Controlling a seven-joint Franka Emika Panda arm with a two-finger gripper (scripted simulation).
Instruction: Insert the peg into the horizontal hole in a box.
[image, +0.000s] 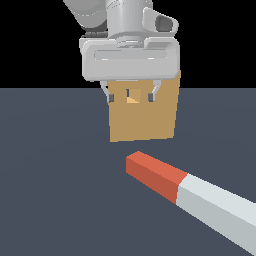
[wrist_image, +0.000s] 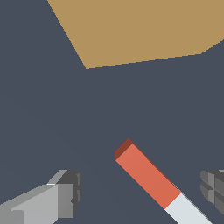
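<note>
The peg lies on the dark floor, its red-orange end (image: 154, 174) pointing toward the box and its pale grey-white rest (image: 220, 210) running to the exterior view's lower right. The tan box (image: 145, 120) stands behind it. The hole (image: 132, 99) shows as a small lighter square near the box's upper left, between my fingers. My gripper (image: 130, 96) is open and empty, high above the floor. In the wrist view the peg's red end (wrist_image: 146, 175) lies below, between my two fingers (wrist_image: 65, 192), and the box (wrist_image: 140, 30) is beyond it. The hole is not visible there.
Only the flat dark grey-blue floor (image: 55, 175) surrounds the peg and the box. No other objects are in view.
</note>
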